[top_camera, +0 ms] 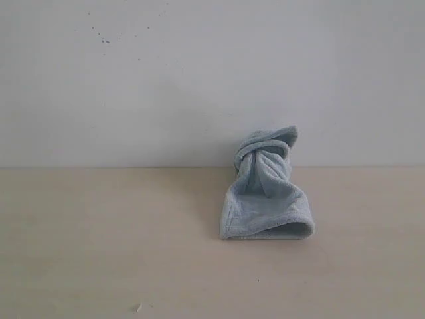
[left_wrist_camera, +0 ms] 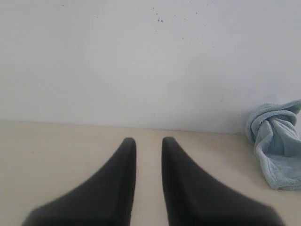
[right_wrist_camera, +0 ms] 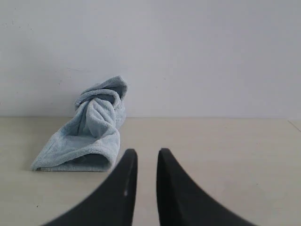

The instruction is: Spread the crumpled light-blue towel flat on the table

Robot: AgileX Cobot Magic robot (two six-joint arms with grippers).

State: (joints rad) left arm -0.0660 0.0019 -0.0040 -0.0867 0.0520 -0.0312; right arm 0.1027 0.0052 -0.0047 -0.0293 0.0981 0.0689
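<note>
While both arms hang back out of the exterior view, the crumpled pale-blue fluffy terry towel sits right of the middle on the wide, plain beige matte table, towards its far edge. It's bunched into a standing heap. The twisted, knotted upper end rises in front of the plain white wall, and the broader hemmed end spreads out on the near side, gaping like a pouch mouth. Whether the far end actually touches the wall, I can't tell.

Over to the left wrist camera: the left gripper shows two dark tapered fingers with a slim gap between the tips and nothing in it, well above the table. The towel is well off to one side of it, with only bare beige surface between them.

On the right wrist camera, the right gripper is set the same way, narrowly parted and empty, and it is nearer the towel, whose open hemmed end faces it across bare tabletop.

Around the scene there's little else: a scatter of small dark specks high on the wall at the left, and a tiny whitish fleck on the table's near edge, well clear of the towel.
</note>
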